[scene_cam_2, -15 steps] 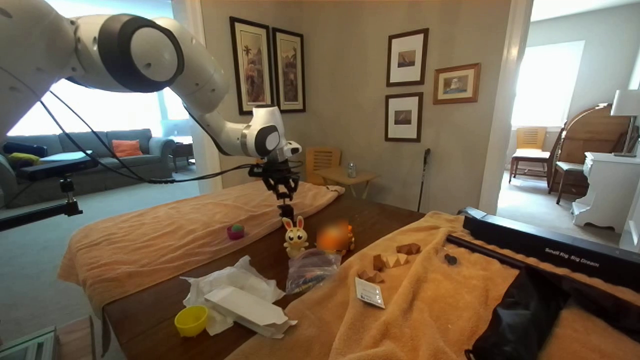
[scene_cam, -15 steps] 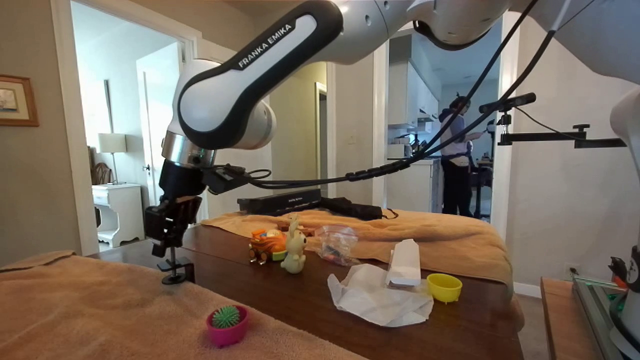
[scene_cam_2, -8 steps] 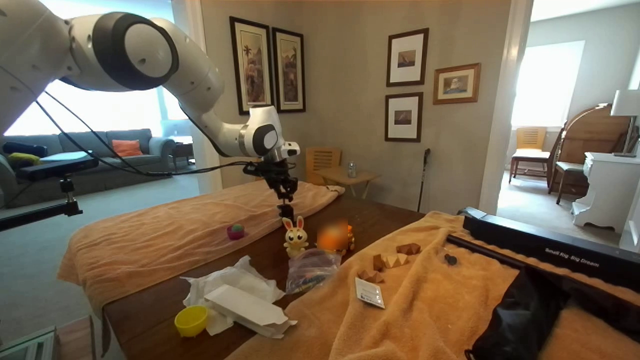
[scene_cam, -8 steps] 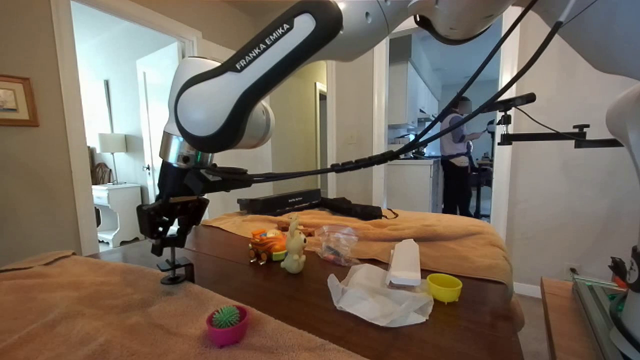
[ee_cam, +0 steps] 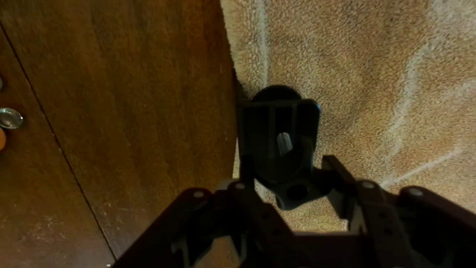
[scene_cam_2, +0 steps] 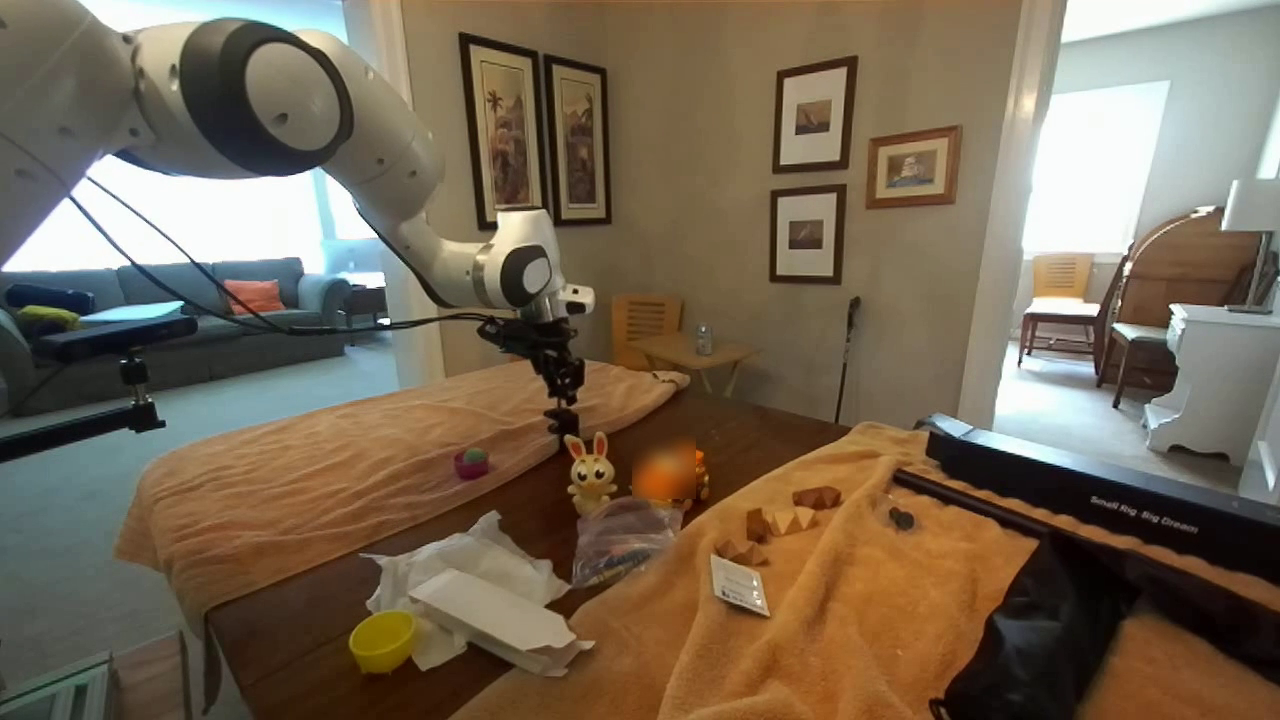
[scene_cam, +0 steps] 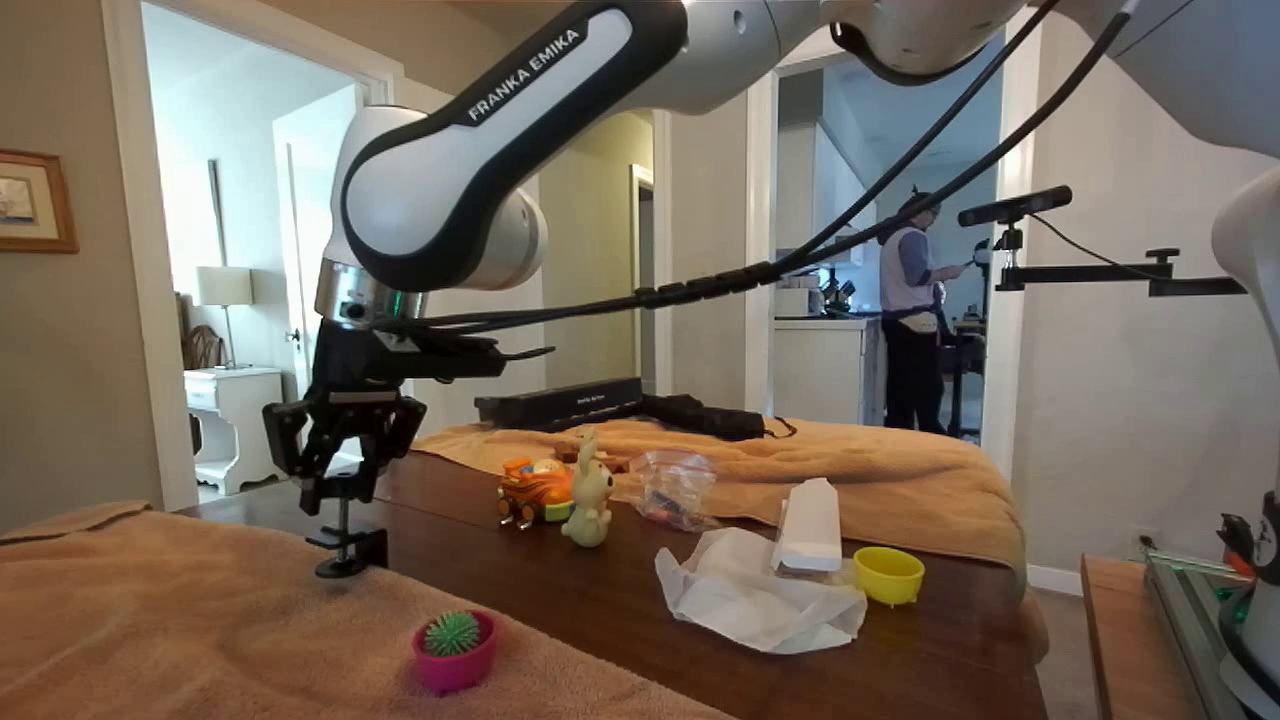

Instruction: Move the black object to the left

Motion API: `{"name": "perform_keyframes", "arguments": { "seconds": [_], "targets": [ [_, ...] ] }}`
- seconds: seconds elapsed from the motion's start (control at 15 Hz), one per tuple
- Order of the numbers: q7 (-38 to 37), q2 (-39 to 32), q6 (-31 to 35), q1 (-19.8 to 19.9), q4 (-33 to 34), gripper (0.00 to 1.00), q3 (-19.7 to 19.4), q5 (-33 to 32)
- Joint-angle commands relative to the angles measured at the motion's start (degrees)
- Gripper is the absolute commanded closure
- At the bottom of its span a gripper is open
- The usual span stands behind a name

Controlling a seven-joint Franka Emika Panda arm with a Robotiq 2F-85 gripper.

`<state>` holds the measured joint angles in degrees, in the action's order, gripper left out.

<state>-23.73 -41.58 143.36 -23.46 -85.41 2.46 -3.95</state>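
Observation:
The black object (scene_cam: 345,545) has a thin stem, a wide round foot and a bracket. It stands upright at the edge of the near tan cloth (scene_cam: 200,620), beside bare brown wood. My gripper (scene_cam: 338,492) points down and is shut on its knobby top. In an exterior view the object (scene_cam_2: 562,418) stands below my gripper (scene_cam_2: 565,400), behind the toy rabbit. In the wrist view the black object (ee_cam: 277,119) sits between the fingers of my gripper (ee_cam: 289,173), its lobed knob between them. Its foot touches the cloth.
A pink bowl (scene_cam: 455,665) with a green spiky ball is on the cloth. A toy rabbit (scene_cam: 588,505) and orange toy car (scene_cam: 540,490) stand on the wood. A plastic bag (scene_cam: 675,490), white paper (scene_cam: 750,600) and yellow bowl (scene_cam: 888,575) lie farther along.
My gripper has turned about its vertical axis. The black object turned slightly with it and shifted a little, toward the camera in an exterior view. The toys have not moved.

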Motion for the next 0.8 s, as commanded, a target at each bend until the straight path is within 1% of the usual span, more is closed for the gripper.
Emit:
{"name": "perform_keyframes", "arguments": {
  "seconds": [0.0, 0.07, 0.13, 0.2, 0.27, 0.47, 0.73],
  "targets": [
    [-1.32, 3.48, -0.4, -0.01, -4.33, 0.25, 1.07, 1.64],
    [0.33, 4.69, 0.56, 0.1, -5.97, 0.19, 1.59, 1.05],
    [2.1, 6.28, -1.05, 0.14, -7.43, 0.12, 2.15, 0.42],
    [3.36, 8.5, -0.02, 0.26, -10.04, 0.04, 2.93, 0.33],
    [4.73, 10.86, 0.78, 0.59, -12.61, 0.01, 3.83, 0.54],
    [6.67, 18.42, 1.97, 1.42, -19.86, 0.0, 5.61, 1.1],
    [3.97, 28.03, 2.19, 3.65, -27.64, 0.0, 5.74, 3.11]
  ]
}}
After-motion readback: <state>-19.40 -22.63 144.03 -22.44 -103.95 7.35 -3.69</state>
